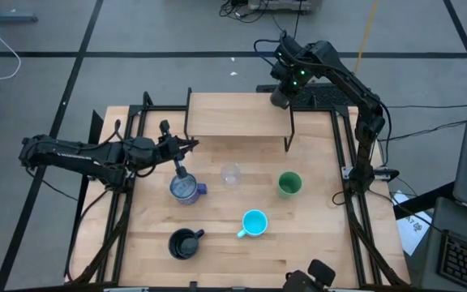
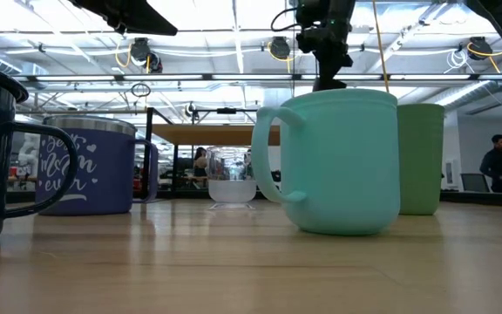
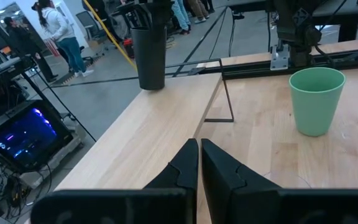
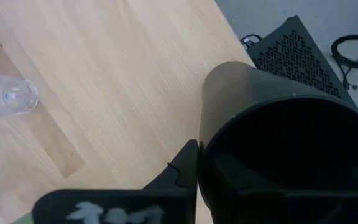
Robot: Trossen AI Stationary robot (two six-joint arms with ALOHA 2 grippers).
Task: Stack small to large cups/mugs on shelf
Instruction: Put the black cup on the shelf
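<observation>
A tall black tumbler [image 3: 149, 53] stands at the far right corner of the light-wood shelf [image 1: 233, 118], with my right gripper [image 1: 283, 89] shut on its top. On the table in front of the shelf stand a small clear glass [image 1: 231, 173], a green cup [image 1: 289, 184], a blue-purple mug [image 1: 185, 188], a cyan mug [image 1: 254, 223] and a dark handled mug [image 1: 185, 242]. My left gripper [image 3: 199, 163] is shut and empty, pointing nearly level by the shelf's near left corner. My right gripper holds the black tumbler by its rim [image 4: 205, 155], coming steeply from above. One finger [image 4: 180, 168] lies against the outside of the wall; the other is hidden in the dark inside. The tumbler is upright, and its base [image 3: 151, 84] looks set on the shelf.
The shelf's thin black legs [image 1: 289, 134] stand on the table near the glass and the green cup. Black frame rails [image 1: 355, 186] run along the table's left and right sides. Most of the shelf top is bare wood. People show in the room beyond the table.
</observation>
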